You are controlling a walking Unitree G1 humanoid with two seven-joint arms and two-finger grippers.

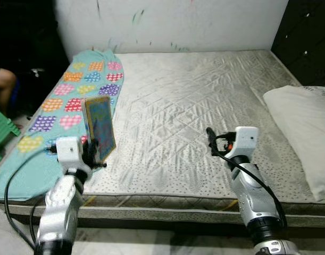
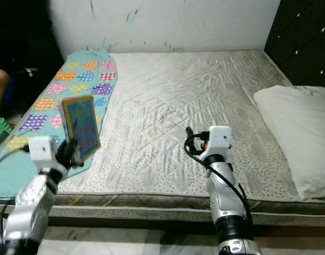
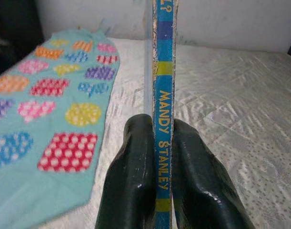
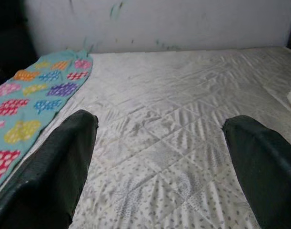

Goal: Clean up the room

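Book [image 1: 99, 126], lower left of frame, stands upright clamped by its spine in left gripper [image 3: 164, 157] above the mattress [image 1: 194, 106] edge beside the heart blanket [image 1: 72, 101], right gripper [image 4: 159, 138] spread wide & empty mid-frame; pickup done, stowing plus blanket & pillow [image 1: 306, 133] prob. left.

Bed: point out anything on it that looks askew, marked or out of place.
The heart-patterned blanket lies spread mostly flat along the mattress's left edge, spilling over the side. The pillow overhangs the right edge. Green scribbles mark the wall behind. The book is upright, clamped in the left gripper.
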